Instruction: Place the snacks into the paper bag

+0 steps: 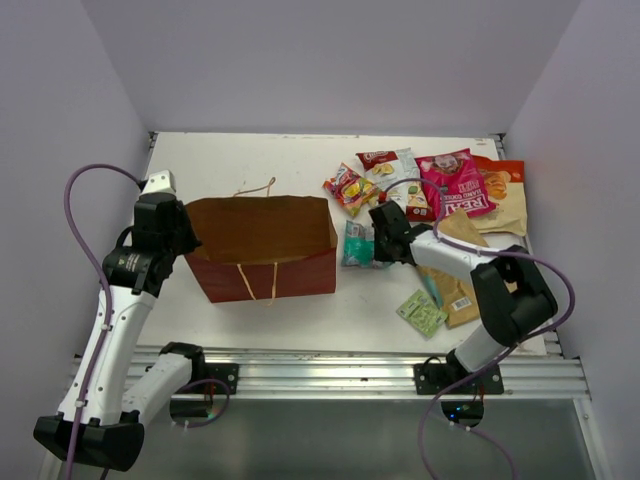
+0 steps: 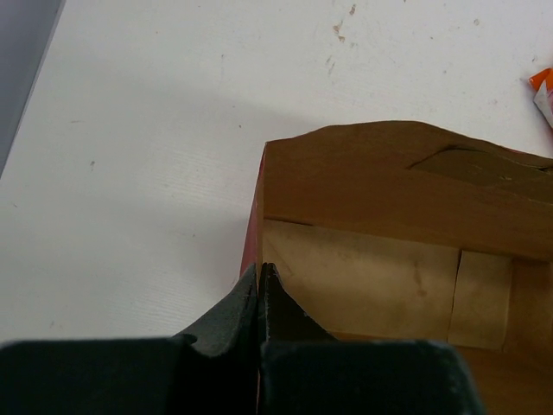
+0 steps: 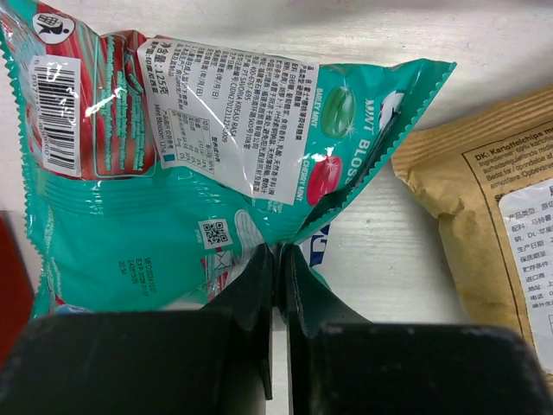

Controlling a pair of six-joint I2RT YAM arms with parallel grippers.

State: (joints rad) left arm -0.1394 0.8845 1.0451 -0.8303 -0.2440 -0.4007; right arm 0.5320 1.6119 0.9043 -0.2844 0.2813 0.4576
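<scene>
The dark red-brown paper bag (image 1: 262, 246) stands open at mid-left, tan inside (image 2: 380, 259). My left gripper (image 1: 183, 243) is shut on the bag's left rim, one finger inside and one outside (image 2: 261, 270). My right gripper (image 1: 376, 245) is shut on the edge of the teal mint packet (image 3: 173, 147), which lies just right of the bag (image 1: 356, 243). More snacks lie at the back right: a yellow-red packet (image 1: 347, 187), a pink-red packet (image 1: 457, 183), an orange packet (image 1: 502, 180), the tan kraft pouch (image 1: 462, 290) and a small green sachet (image 1: 421, 312).
White walls close in the table on the left, back and right. A metal rail (image 1: 330, 372) runs along the near edge. A white packet with a red top (image 1: 398, 172) lies among the snacks. The kraft pouch (image 3: 492, 225) lies right of my right gripper.
</scene>
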